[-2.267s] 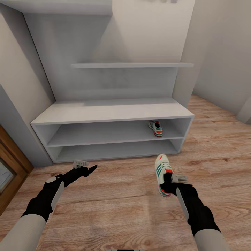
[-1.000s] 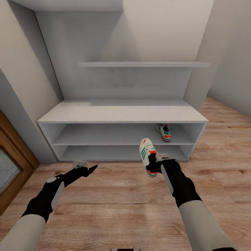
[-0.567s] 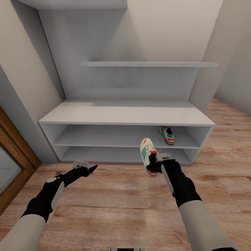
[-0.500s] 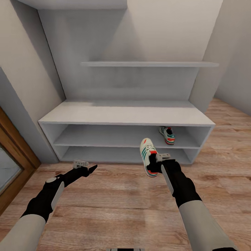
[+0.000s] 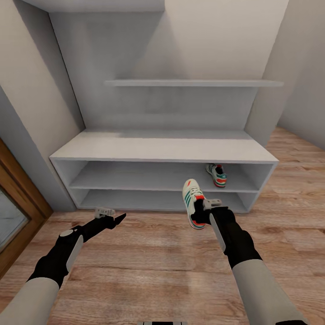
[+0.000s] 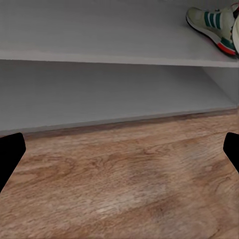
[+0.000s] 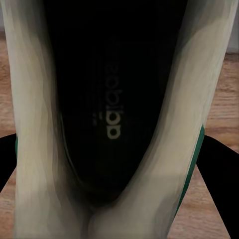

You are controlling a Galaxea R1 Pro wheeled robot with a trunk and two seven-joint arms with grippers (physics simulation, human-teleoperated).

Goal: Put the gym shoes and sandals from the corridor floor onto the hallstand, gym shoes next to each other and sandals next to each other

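A cream-white lace-up sneaker with green stripes (image 5: 193,203) is held clear of the light-brown wood-plank floor (image 5: 158,262), clamped at its heel by the right gripper (image 5: 201,215); the fingers (image 7: 219,164) are largely hidden behind it. A second matching sneaker (image 5: 216,174) lies on the upper open shelf of the long white-grey rack (image 5: 162,151). The left gripper (image 5: 113,216) is seen with fingers (image 6: 10,154) spread apart, empty.

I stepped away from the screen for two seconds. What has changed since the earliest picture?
The robot rolled closer to the hallstand, and the right gripper carried its gym shoe up toward the shelves. The other gym shoe stayed on the upper shelf; the left gripper stayed open and empty.
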